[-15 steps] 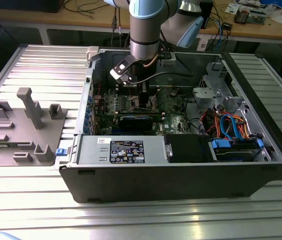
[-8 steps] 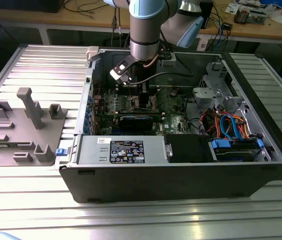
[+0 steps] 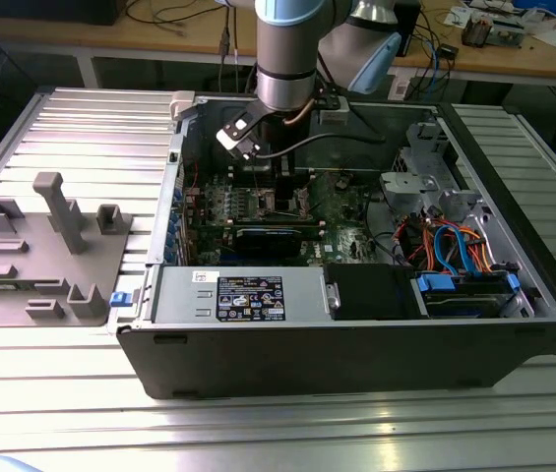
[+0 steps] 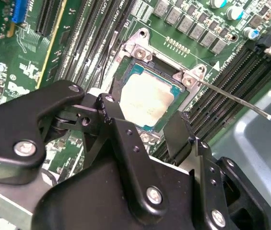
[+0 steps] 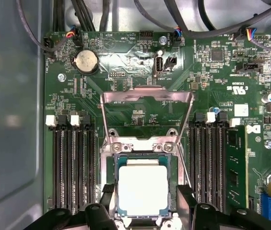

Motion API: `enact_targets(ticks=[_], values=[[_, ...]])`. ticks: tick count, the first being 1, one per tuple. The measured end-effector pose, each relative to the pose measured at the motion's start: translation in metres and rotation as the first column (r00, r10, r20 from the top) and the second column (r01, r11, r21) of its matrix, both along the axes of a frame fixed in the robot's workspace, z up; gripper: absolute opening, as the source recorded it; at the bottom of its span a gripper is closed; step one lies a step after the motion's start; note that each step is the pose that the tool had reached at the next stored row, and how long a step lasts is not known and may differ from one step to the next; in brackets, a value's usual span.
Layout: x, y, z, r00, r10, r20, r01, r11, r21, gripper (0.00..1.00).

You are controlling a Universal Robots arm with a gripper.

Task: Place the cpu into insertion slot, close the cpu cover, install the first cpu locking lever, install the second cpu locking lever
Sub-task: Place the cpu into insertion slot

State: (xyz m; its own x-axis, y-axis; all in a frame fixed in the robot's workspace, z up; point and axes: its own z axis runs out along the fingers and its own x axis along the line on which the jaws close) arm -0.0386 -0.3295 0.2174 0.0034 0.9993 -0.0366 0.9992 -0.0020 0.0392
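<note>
Between the two fingers [image 5: 185, 200] lies the chip [image 5: 142, 189], flat in its socket [image 5: 110, 165] on the green circuit board [image 5: 125, 57], silver top up. The fingers are spread and released. One stands just beside each of two opposite side edges of the chip, and as far as both wrist views show, neither one touches it. They hold nothing.

By its level seat inside the rim, I judge the chip to be already placed. In the second wrist view the fingers [image 4: 181, 133] hang low over the near part of the chip [image 4: 145, 98].

Beyond the chip, on the side away from the fingers, the cover [image 5: 147, 94] stands swung open. Its hinge runs along the far edge of the socket, parallel to the line from one finger to the other. The cover is not yet closed, and its free edge would come down towards the fingers, so I judge that they stand in its path.

A thin lever [image 4: 238, 101] juts out loose past one finger, clear of the socket. Rows of memory slots [image 5: 73, 167] lie outside each finger.

In the exterior view the arm [image 3: 282, 49] reaches down into the open computer case [image 3: 356, 339], which rests on the worktop [image 3: 258, 428].
</note>
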Motion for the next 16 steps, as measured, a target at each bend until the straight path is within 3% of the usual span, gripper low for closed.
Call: enact_targets(ticks=[4,12,16], values=[[0.0,0.0,0.0019,1.0,0.0,-0.0017,0.0,1.0,0.0001,0.6],[0.0006,-0.0001,0.002,1.0,0.001,-0.0018,-0.001,1.0,-0.0001,0.11],[0.0007,-0.0002,0.002,1.0,0.001,-0.0017,-0.001,1.0,-0.0001,0.11]])
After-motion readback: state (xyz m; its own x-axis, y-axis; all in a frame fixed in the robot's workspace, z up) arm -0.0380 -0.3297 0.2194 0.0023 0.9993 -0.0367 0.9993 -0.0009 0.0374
